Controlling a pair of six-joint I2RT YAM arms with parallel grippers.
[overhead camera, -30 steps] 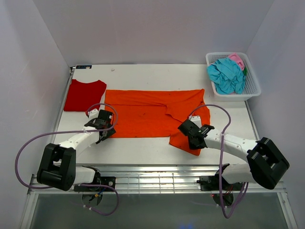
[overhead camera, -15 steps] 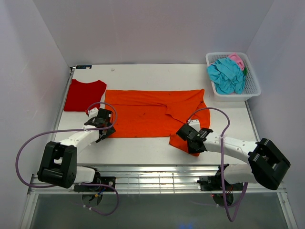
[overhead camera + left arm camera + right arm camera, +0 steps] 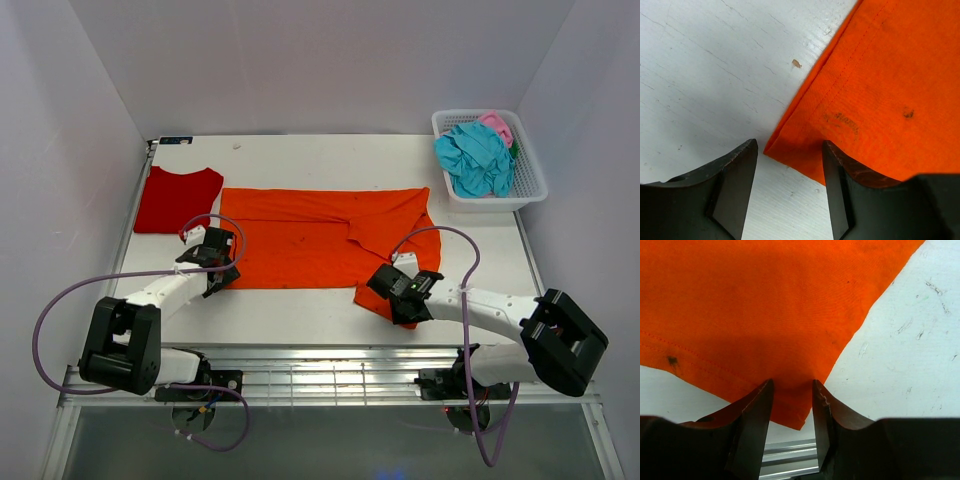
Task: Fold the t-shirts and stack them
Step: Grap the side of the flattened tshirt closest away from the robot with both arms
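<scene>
The bright orange t-shirt (image 3: 310, 240) lies spread flat across the table's middle. The deep red t-shirt (image 3: 178, 198) lies folded at the back left. My left gripper (image 3: 222, 272) is open at the orange shirt's near left corner. In the left wrist view the corner (image 3: 790, 150) lies between the open gripper's (image 3: 790, 167) fingers, one finger (image 3: 735, 175) over bare table. My right gripper (image 3: 392, 290) sits on the shirt's near right flap. In the right wrist view the gripper (image 3: 792, 405) is narrowly open, with orange cloth (image 3: 765, 305) lying flat between the fingers (image 3: 757, 415).
A white lattice basket (image 3: 528, 190) at the back right holds a teal shirt (image 3: 475, 155) and a pink one (image 3: 496, 124). The white table (image 3: 300, 310) ends at a metal rail (image 3: 320, 360) just in front of my right gripper; the rail also shows in the right wrist view (image 3: 785, 460).
My right gripper has moved slightly nearer along the orange shirt's near right flap. My left gripper has barely shifted at the shirt's left corner.
</scene>
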